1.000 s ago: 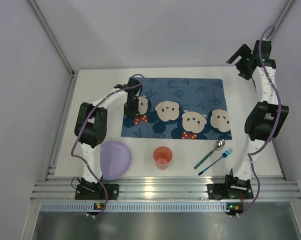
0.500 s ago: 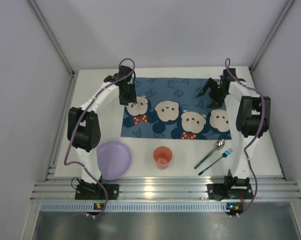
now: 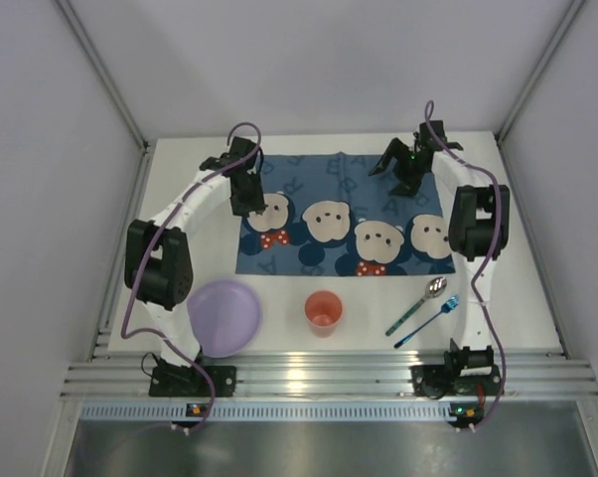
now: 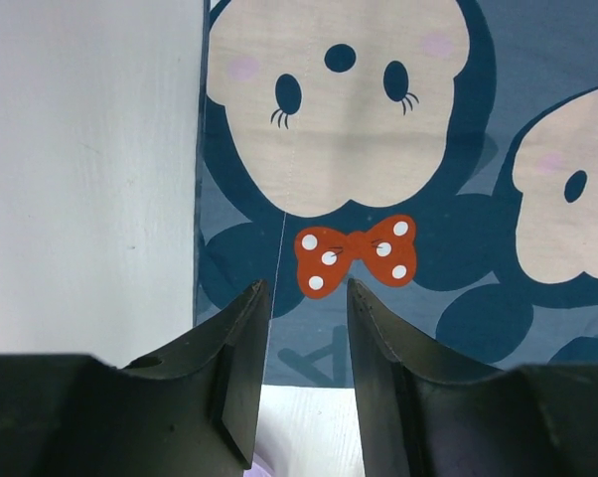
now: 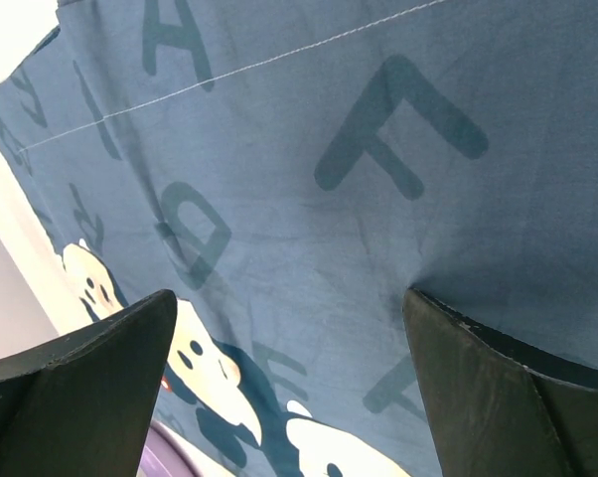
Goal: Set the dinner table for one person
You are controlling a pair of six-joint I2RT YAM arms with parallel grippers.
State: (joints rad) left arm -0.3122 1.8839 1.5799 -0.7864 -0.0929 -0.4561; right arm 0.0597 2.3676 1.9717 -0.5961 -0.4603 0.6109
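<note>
**Top view.** The white table (image 3: 279,298) is occupying the centre of the frame, with its ribbed rail (image 3: 329,373) running along the lower edge. The blue mouse-print placemat (image 3: 344,194) is lying on the table's upper half. Below it, from lower left to lower right, a purple plate (image 3: 224,316), an orange cup (image 3: 322,311), a spoon (image 3: 418,303) and a blue fork (image 3: 433,318) are resting on the bare surface.

**Wrist views.** The left tool (image 4: 307,293) is sitting over the placemat's left edge, jaws parted narrowly and gripping nothing. The right tool (image 5: 289,298), at the placemat's upper right, is spread wide, with one finger (image 5: 498,388) seemingly pressing creases into the cloth.
</note>
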